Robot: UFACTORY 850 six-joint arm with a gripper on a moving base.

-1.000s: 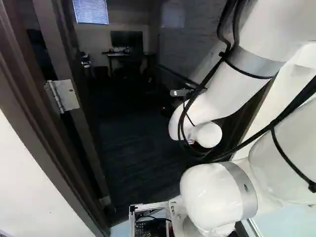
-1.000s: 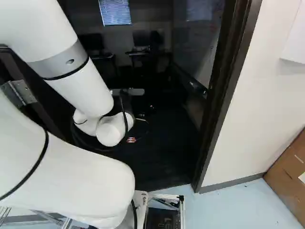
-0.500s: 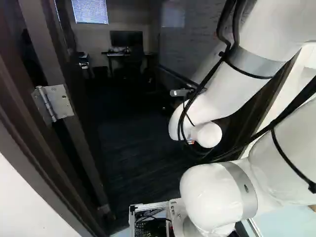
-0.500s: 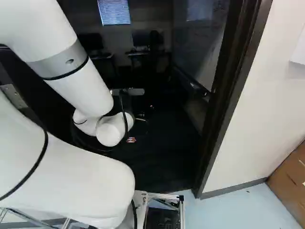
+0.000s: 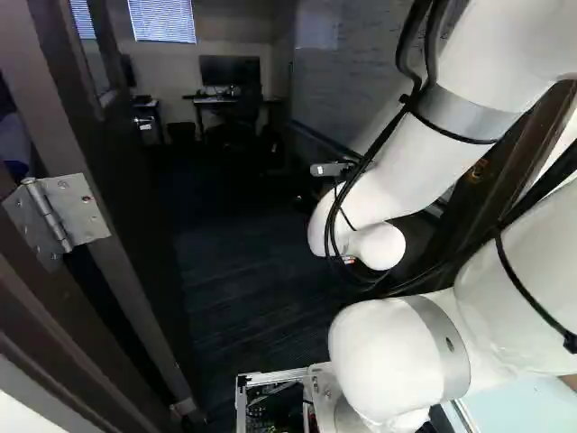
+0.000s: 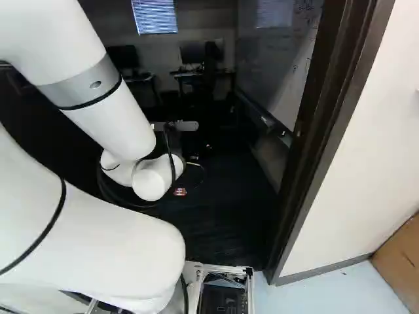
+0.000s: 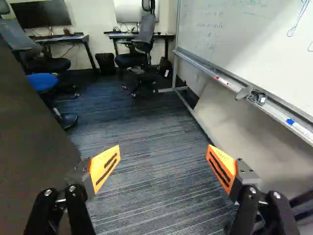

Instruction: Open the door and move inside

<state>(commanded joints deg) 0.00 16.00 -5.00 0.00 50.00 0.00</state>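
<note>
1. I have the gripper open: its two fingers stand wide apart, with nothing between the orange pads.
2. Under it and ahead I see striped dark carpet.
3. A broad dark panel beside one finger in my wrist view looks like the door. On the other finger's side, farther ahead, a whiteboard stands with an eraser-like item and markers along its tray.
4. Farther in, I can make out a black bin between two desks, an office chair in front of one desk, and a blue seat near the dark panel.
5. My white arm reaches through the doorway; both base views show it bent there.
6. The door stands open into the room at the left of the left base view, joined to its frame by a metal hinge.
7. At the right of the right base view I have the other side of the door frame, then pale wall and something brown low down beside it.
</note>
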